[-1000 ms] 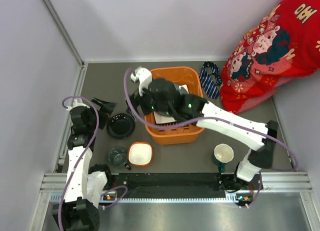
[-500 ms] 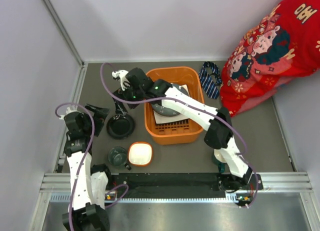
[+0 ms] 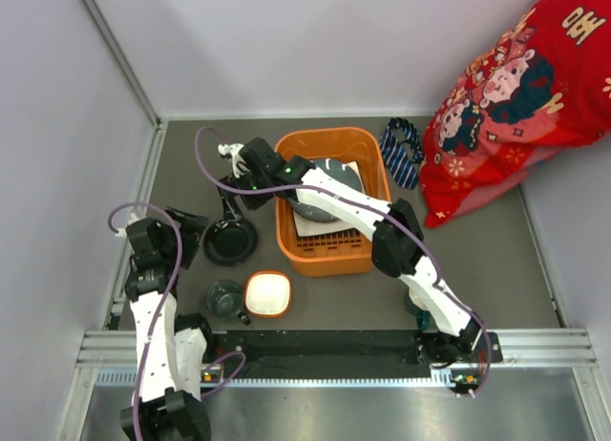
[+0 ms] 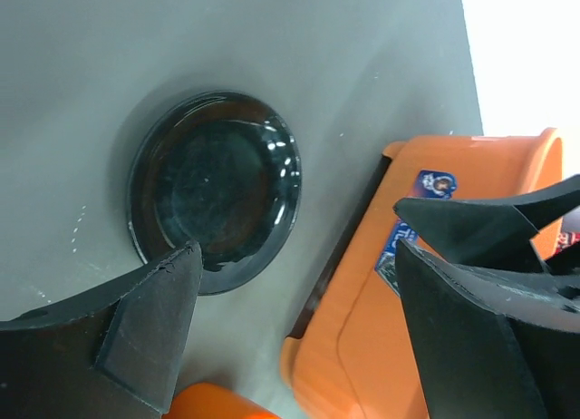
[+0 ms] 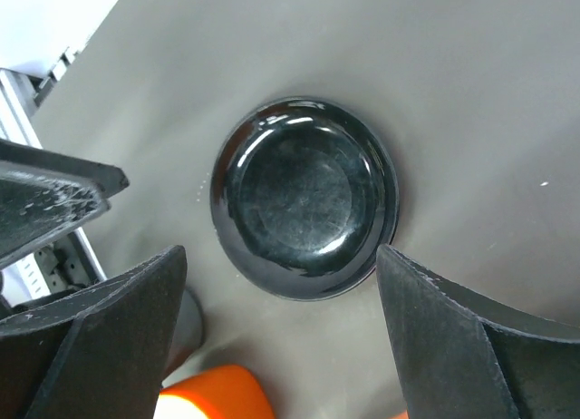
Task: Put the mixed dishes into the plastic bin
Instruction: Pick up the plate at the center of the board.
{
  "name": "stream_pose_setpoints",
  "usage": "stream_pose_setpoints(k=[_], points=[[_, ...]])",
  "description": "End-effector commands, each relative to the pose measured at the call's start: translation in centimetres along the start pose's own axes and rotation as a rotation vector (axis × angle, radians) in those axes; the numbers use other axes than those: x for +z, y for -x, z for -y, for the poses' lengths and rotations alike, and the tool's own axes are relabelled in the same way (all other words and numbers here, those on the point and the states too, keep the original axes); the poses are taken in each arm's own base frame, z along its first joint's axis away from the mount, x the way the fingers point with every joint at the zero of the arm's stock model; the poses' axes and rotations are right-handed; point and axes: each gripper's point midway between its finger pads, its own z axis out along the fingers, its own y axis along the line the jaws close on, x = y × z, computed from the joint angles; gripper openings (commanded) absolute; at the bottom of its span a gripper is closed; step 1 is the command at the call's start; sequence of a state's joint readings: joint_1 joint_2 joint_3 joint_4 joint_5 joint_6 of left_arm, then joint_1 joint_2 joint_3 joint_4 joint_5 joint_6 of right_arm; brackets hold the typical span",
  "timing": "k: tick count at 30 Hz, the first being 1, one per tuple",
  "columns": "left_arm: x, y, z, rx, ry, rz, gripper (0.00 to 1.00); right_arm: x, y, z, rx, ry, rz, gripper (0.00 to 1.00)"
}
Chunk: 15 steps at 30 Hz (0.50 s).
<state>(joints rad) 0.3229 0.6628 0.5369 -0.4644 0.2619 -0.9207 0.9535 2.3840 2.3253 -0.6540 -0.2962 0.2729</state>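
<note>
We see both arms meeting over a glossy black dish, which lies flat on the grey desk just left of the plastic bin. The left end effector sits at the dish's left edge. Its fingers stand wide apart and hold nothing. In its wrist view the dish lies ahead of the fingers, and we cannot tell whether the near finger touches the rim. The right end effector reaches across the bin from the right and hangs above the dish's far side. Its fingers are also spread wide and empty, and in its wrist view the dish lies between them, below.

Inside the bin we see the white square plate on the slotted bottom, with the large round blue-grey plate lying on it, partly hidden by the right arm. Outside the bin, toward the near edge of the desk, the orange bowl stands upright, with the small dark teal cup just beside it on the left. A striped necktie lies right of the bin, next to a red patterned cloth.
</note>
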Motion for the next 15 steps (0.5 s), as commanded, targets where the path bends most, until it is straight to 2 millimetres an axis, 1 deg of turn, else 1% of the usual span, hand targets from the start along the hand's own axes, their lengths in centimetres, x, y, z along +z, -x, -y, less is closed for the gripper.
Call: stream_pose_setpoints(k=[1,7,11,15], points=[[0.4,0.1,-0.9,0.008,0.018,0.018,0.90,1.3,1.2,-0.4,-0.002,0.022,0.043,0.84],[0.7,-0.2,-1.4,0.010,0.025,0.010,0.89,3.3,-0.4,1.4,0.018,-0.035,0.015,0.84],[0.8,-0.1,-1.4,0.014,0.026,0.008,0.89,4.0,-0.9,2.9,0.024,-0.088,0.009,0.84],[0.9,-0.1,-1.3,0.017,0.020,0.006,0.89,4.7,-1.8,3.8,0.023,-0.122,-0.008,0.84]])
